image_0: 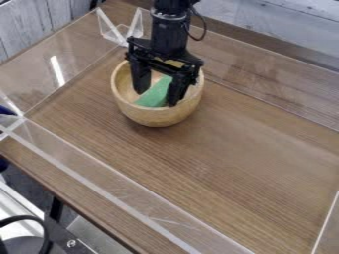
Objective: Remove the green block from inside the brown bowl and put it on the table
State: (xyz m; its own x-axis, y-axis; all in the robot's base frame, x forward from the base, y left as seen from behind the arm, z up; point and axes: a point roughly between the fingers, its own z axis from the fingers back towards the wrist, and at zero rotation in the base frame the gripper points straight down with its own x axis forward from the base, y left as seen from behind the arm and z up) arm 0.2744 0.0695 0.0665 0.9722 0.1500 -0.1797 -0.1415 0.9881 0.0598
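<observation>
green block (158,93) lies diagonally in brown bowl (157,103), released gripper (161,87) straddling it.
</observation>
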